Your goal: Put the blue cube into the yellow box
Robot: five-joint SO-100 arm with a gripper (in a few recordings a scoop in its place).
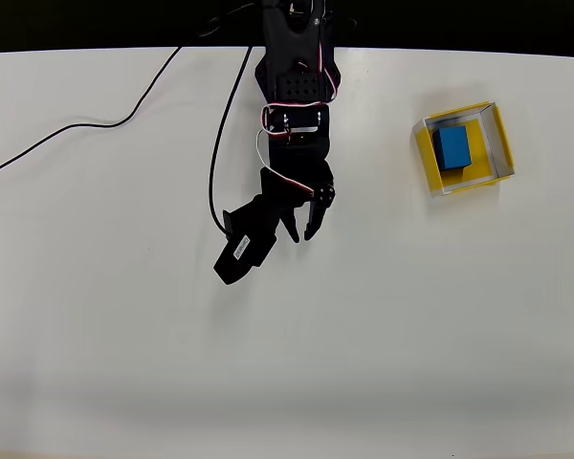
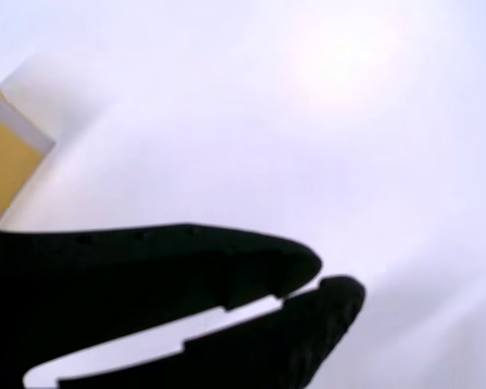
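Blue cube (image 1: 452, 148) seen lying inside yellow box (image 1: 488, 124), on yellow floor toward upper-left corner in overhead view; placing judged done. Gripper (image 1: 301, 232) moving well apart to left over bare white table (image 1: 411, 335), nothing held (release presumed). In wrist view, fingertips (image 2: 340, 293) almost met, thin slit between jaws. Box cut off at left edge there (image 2: 8, 162), blurred; cube hidden. Arm base cut off at top.

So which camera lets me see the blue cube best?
The overhead view. It shows the whole blue cube from above, sitting inside the yellow box. The wrist view catches just a blurry corner of the yellow box at its left edge, beyond the end effector.
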